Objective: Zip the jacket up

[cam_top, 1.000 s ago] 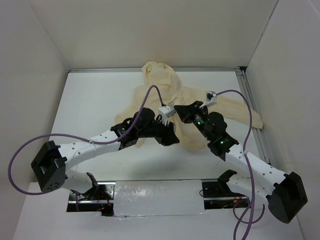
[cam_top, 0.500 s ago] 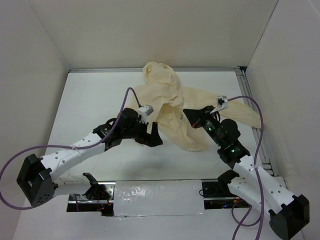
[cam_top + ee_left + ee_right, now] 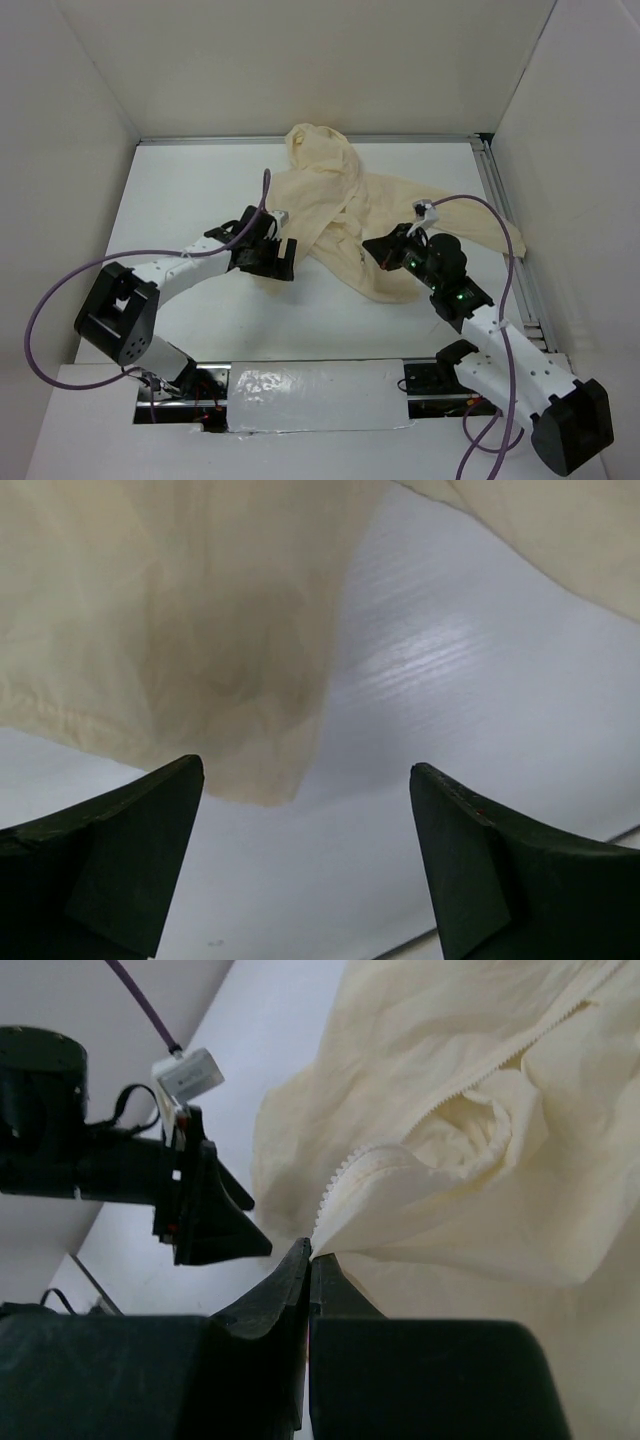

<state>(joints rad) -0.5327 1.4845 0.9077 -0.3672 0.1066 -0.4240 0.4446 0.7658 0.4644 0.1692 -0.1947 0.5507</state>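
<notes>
The jacket lies bunched near the far side. The right gripper pinches its zipper edge — the left gripper gapes, holding nothing. A hard tug could slip that edge free.

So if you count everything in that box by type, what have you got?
Cream-yellow hooded jacket: 1
Robot arms: 2, the left arm and the right arm
Purple cables: 2, one on the left and one on the right
Total: 5
</notes>
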